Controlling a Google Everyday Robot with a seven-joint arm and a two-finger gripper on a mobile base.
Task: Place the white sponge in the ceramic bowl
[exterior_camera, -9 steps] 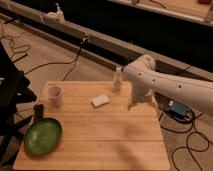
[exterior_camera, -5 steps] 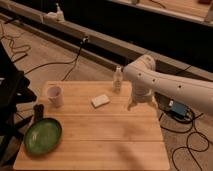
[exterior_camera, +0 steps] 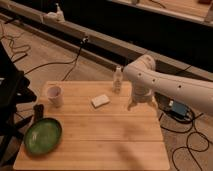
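The white sponge (exterior_camera: 100, 100) lies flat on the wooden table (exterior_camera: 110, 140), near the middle of its far half. The green ceramic bowl (exterior_camera: 43, 135) sits at the table's front left corner, well apart from the sponge. My white arm reaches in from the right, and the gripper (exterior_camera: 135, 104) hangs over the table's right side, a short way to the right of the sponge and not touching it. Nothing shows in the gripper.
A white cup (exterior_camera: 54, 96) stands at the far left of the table. A small clear bottle (exterior_camera: 118, 79) stands at the far edge, just behind the arm. A small dark object (exterior_camera: 38, 111) stands behind the bowl. Cables run over the floor around the table.
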